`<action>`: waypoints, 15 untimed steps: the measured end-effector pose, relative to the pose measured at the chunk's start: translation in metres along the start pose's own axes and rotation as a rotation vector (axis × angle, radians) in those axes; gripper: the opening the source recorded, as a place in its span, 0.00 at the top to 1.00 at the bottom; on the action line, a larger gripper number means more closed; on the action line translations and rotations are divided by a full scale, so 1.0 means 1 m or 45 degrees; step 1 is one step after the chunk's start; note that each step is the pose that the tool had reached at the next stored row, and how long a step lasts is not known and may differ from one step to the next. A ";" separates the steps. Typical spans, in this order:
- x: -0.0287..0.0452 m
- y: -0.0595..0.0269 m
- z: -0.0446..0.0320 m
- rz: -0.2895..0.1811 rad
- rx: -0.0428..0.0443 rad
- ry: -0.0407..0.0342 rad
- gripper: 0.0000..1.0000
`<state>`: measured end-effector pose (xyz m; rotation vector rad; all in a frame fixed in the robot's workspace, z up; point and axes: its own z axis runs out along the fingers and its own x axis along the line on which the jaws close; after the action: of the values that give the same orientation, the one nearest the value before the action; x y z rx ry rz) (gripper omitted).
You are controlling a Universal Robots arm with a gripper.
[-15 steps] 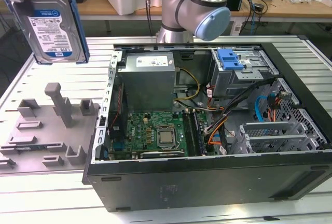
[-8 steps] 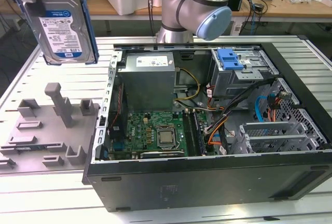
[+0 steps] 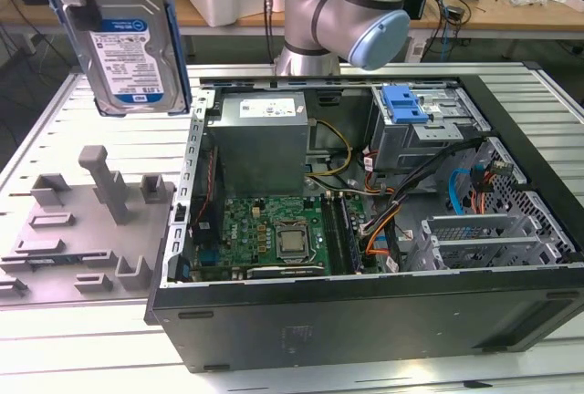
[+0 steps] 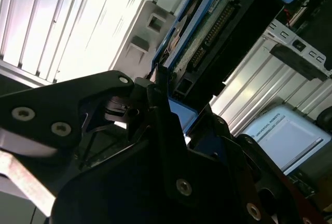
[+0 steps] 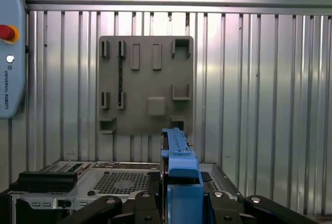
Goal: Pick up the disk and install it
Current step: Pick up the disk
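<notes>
Exterior view: we see the disk (image 3: 135, 47) up in the air at the exterior view's left, clear of the counter (image 3: 55, 120). It is roughly upright, with the label face towards the camera.
Pincer: clenched on the disk. In the first wrist view the pincer (image 5: 179, 206) sits astride the disk's edge-on body, with black linkage on both sides and the jaws closed down to the disk's thickness.
Second wrist view: same grip seen from the side. A black finger (image 4: 162, 105) lies against the blue rail, and the disk's connector end and circuit board face the camera.
Disk frame: blue rails run down both long sides. In the first wrist view a blue end piece sits nearest the camera.
Fixture plate (image 3: 82, 221): grey, flat on the counter, lower than the disk. In the first wrist view the disk's far end overlaps the plate's edge.
Computer case (image 3: 365, 312): open and lying on its side, just beside the plate on the exterior view's right.
Inside the case: motherboard (image 3: 274, 230), power supply (image 3: 260, 134), and a grey drive cage (image 3: 429, 139) with a blue bracket (image 3: 406, 102) on top.
Arm (image 3: 356, 11): we see its joint behind the case, well apart from the drive cage.
Pendant (image 5: 10, 53): on the counter beside the plate, red button (image 5: 6, 32) on it.
</notes>
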<state>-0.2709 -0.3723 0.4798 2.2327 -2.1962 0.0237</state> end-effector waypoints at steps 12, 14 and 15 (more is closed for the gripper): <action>0.0160 -0.0311 -0.0017 0.000 0.000 0.0000 0.63; 0.0249 -0.0323 -0.0020 0.000 0.000 0.0001 0.63; 0.0277 -0.0327 -0.0020 0.000 0.000 0.0000 0.63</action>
<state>-0.2377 -0.3994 0.4824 2.2328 -2.1961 0.0236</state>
